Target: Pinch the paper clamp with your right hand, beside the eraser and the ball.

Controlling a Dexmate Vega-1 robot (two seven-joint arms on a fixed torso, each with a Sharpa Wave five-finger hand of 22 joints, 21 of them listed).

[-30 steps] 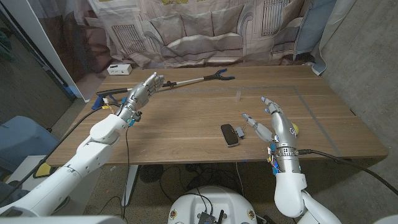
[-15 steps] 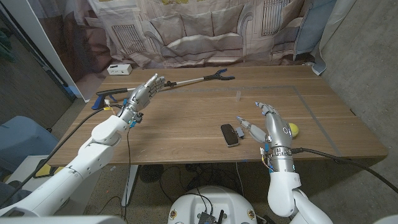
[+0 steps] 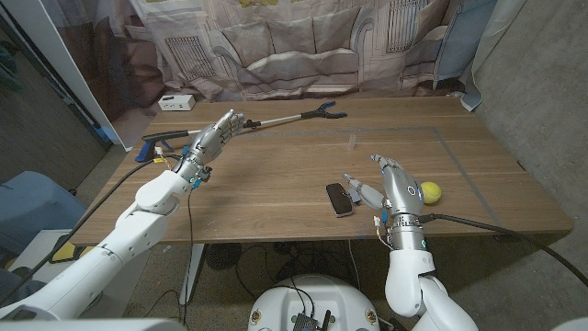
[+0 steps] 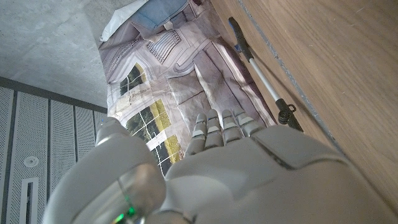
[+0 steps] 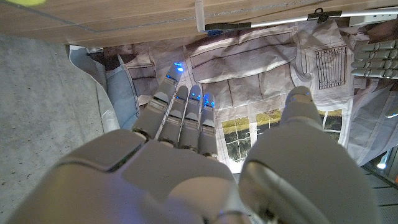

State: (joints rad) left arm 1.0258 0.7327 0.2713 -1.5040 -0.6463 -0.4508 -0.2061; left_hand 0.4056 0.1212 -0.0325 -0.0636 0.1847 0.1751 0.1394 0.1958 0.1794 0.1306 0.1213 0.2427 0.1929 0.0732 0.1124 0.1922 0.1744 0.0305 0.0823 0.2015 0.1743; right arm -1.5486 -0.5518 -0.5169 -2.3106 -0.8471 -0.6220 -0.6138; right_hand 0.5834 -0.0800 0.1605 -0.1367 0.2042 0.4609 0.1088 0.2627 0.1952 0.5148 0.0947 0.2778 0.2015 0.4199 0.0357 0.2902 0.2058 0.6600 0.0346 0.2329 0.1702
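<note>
A black oblong eraser [image 3: 340,199] lies near the table's front edge, with a yellow-green ball [image 3: 430,192] to its right. Between them my right hand [image 3: 390,191] hovers low with fingers apart and nothing in it. Its thumb reaches toward the eraser and partly covers the spot just right of it, where the small paper clamp still shows. In the right wrist view the right hand [image 5: 186,155] is spread, and an edge of the ball [image 5: 25,2] shows. My left hand [image 3: 213,138] is raised over the far left of the table with fingers extended, holding nothing.
A long reacher tool [image 3: 285,119] lies across the back of the table beside the left hand, also seen as the reacher tool [image 4: 261,78]. A small white box [image 3: 175,102] sits at the back left corner. A printed cloth [image 3: 303,46] hangs behind the table.
My right hand has slid left toward the eraser, uncovering the ball and partly covering the small clamp beside the eraser. The left arm has not moved.
</note>
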